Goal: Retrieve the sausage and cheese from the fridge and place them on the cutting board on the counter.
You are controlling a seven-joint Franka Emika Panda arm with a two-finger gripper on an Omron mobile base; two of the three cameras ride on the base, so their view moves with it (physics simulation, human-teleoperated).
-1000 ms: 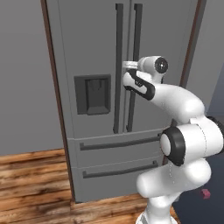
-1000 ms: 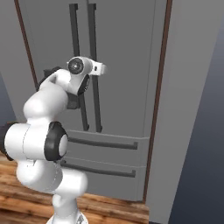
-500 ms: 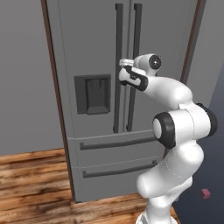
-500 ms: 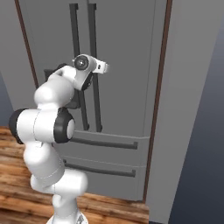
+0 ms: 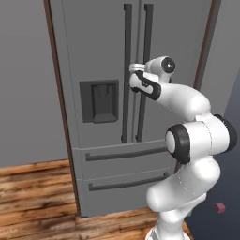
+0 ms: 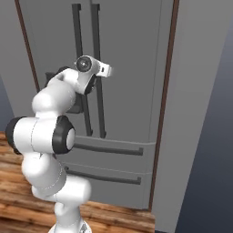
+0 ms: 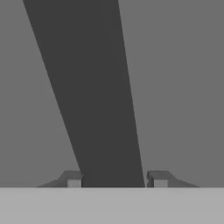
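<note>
The grey fridge (image 5: 103,51) (image 6: 132,54) stands straight ahead with both doors closed. My gripper (image 5: 135,78) (image 6: 103,71) is at chest height on the right door's long dark handle (image 5: 147,28) (image 6: 96,27). The hand view looks along the gripper (image 7: 116,179): the dark handle (image 7: 92,87) runs between its two fingertips (image 7: 72,179), and both tips press against its sides. So the gripper is shut on that handle. The sausage and the cheese are hidden behind the closed doors. The cutting board and the counter are out of view.
A dark dispenser panel (image 5: 99,101) sits in the left door, with two drawers (image 5: 124,164) below the doors. The floor is wooden (image 5: 33,197). A grey wall (image 6: 205,113) flanks the fridge on the right. A small red object (image 5: 219,206) lies low at the right.
The fingers have closed in from wide open onto the right door's handle. A second ago the arm's elbow swung upward; the hand has stayed at the handle since.
</note>
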